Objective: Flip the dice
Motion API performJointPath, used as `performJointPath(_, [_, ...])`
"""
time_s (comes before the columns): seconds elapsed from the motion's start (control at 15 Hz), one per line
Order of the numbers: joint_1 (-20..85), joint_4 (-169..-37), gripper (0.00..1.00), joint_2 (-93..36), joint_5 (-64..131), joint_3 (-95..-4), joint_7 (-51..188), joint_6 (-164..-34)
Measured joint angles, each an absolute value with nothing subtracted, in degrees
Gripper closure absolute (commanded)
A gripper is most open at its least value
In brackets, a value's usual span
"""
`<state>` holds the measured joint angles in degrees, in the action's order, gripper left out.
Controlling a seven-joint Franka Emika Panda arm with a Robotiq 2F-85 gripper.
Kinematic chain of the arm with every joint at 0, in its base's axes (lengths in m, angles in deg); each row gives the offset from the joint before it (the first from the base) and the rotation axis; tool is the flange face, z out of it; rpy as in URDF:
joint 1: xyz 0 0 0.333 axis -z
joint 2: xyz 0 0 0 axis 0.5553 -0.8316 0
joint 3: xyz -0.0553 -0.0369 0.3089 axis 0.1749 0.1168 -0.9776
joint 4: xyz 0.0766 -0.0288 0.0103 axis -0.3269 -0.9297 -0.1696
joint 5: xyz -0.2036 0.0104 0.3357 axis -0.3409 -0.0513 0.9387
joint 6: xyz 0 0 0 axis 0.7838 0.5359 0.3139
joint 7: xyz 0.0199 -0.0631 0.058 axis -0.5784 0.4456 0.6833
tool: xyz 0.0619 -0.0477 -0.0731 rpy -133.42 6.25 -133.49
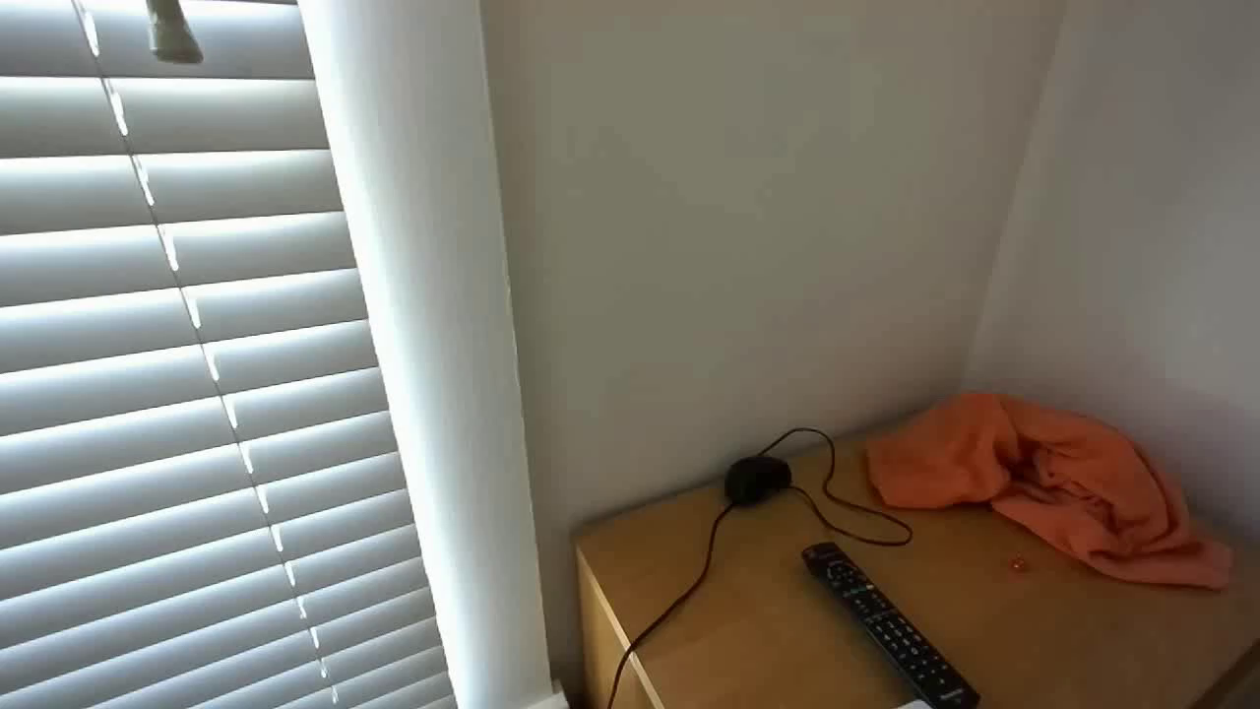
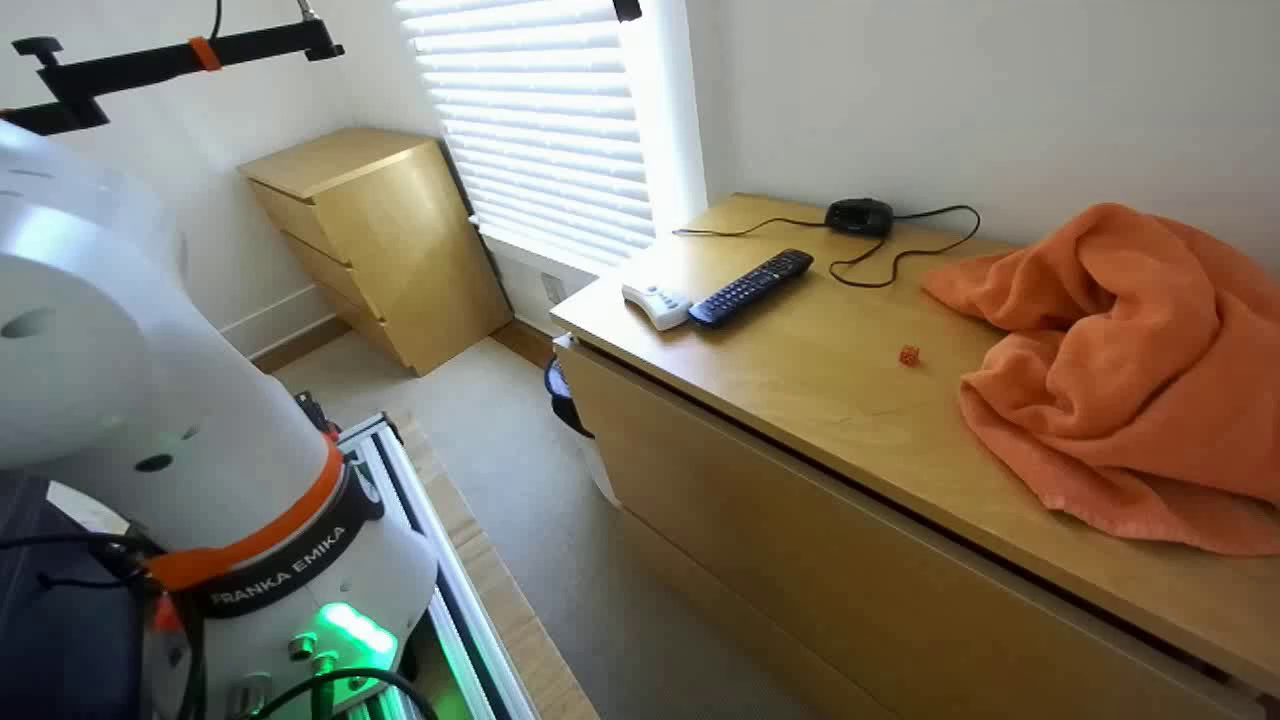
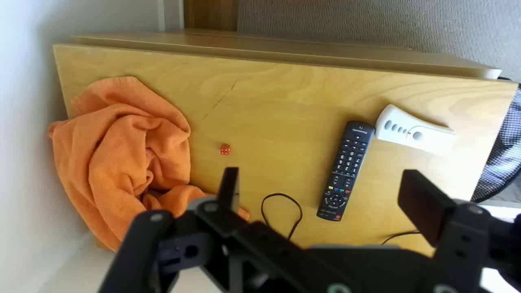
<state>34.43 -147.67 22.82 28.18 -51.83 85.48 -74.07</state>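
White, rounded arm (image 2: pixel 185 350), an orange band (image 2: pixel 245 549) above a black collar (image 2: pixel 285 570) lettered FRANKA EMIKA in white, green light (image 2: pixel 358 628) glowing below, black cables (image 2: pixel 345 673); black, angular gripper (image 3: pixel 321 188) with round grey screw heads (image 3: pixel 156 217)

The die (image 3: pixel 225 149) is red, pale-pipped; near the die, towel (image 3: pixel 116 150) is plain orange; farther off, remote (image 3: pixel 345 173) is black.

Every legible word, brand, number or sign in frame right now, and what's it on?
"FRANKA EMIKA": black band on the Franka Emika Panda arm.
"Panasonic": black TV remote, upside down in the wrist view.
"TV": same remote, beside the brand.
"0" to "9": its number keys, also upside down.
Remaining lettering there: too small to read.
White remote: nothing readable.
Red die: pips, too small to count surely.
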Motion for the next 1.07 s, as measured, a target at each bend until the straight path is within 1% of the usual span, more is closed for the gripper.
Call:
performJointPath(0.73, [34.7,-147.2,0.00,22.3,28.0,-51.9,83.4,-74.1])
performJointPath(1.07, [39.3,-144.6,0.00,14.1,28.1,-50.1,74.4,-75.2])
